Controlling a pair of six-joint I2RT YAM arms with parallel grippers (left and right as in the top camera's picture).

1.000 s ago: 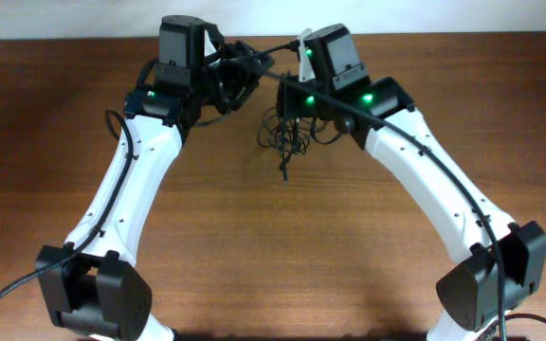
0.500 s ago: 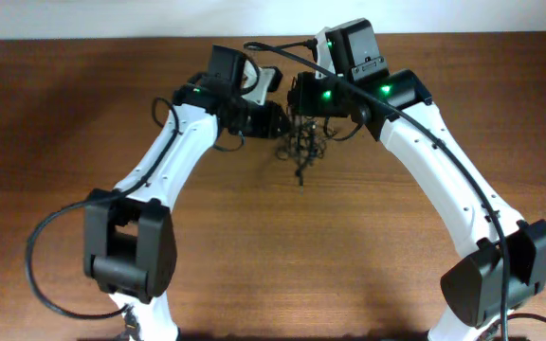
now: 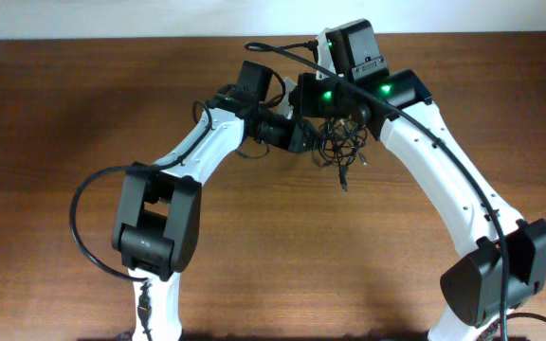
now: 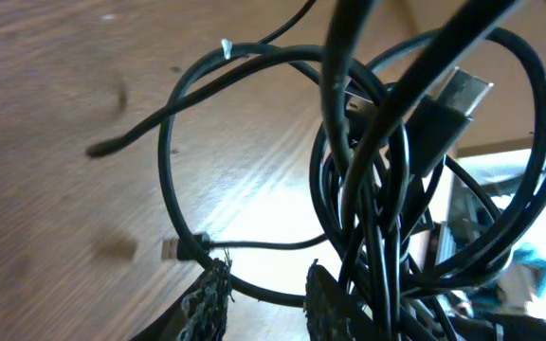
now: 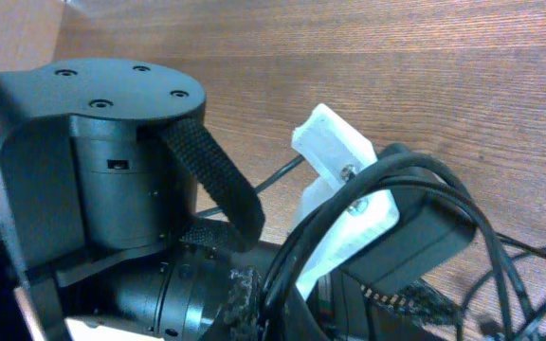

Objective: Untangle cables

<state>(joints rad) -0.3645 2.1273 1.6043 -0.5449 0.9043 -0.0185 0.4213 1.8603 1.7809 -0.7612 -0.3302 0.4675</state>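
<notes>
A brown wooden tabletop fills the view; a pale wall strip borders its far edge.

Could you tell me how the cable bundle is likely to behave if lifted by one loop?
The cable bundle would probably flop and sag: its thin cords hang in loose loops, with one plug end dangling below. It would likely lift as one clump, since the loops interlock.

The cables are bunched over the far middle of the desk, between the left tool on their left and the right arm on their right. One loop crosses between the left tool's fingers, and a plug end sticks out further left.
</notes>
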